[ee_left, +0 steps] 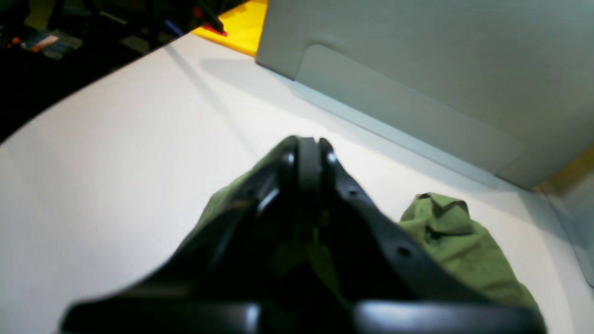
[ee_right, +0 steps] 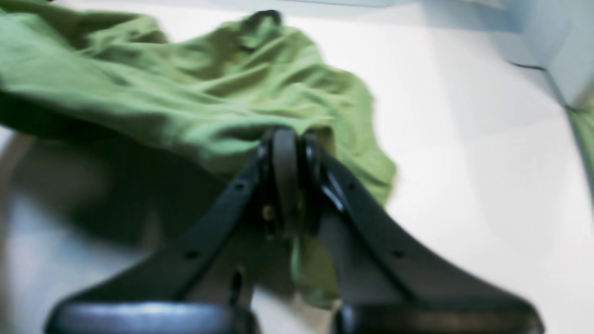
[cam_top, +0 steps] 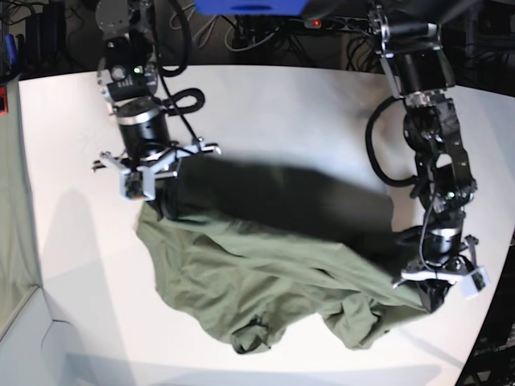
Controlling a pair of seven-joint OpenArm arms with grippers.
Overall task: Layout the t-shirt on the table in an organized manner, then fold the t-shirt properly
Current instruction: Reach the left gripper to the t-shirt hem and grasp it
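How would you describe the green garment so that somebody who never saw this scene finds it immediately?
Start from the large white table that fills the base view. Across its middle, between the two black robot arms, lies the t-shirt, rumpled and partly lifted, with the left gripper and the right gripper each shut on one edge. It is the only olive-green cloth on the white surface.

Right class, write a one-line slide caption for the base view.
Two arms lift the olive t-shirt above the white table, left pincer and right pincer each shut on an edge.
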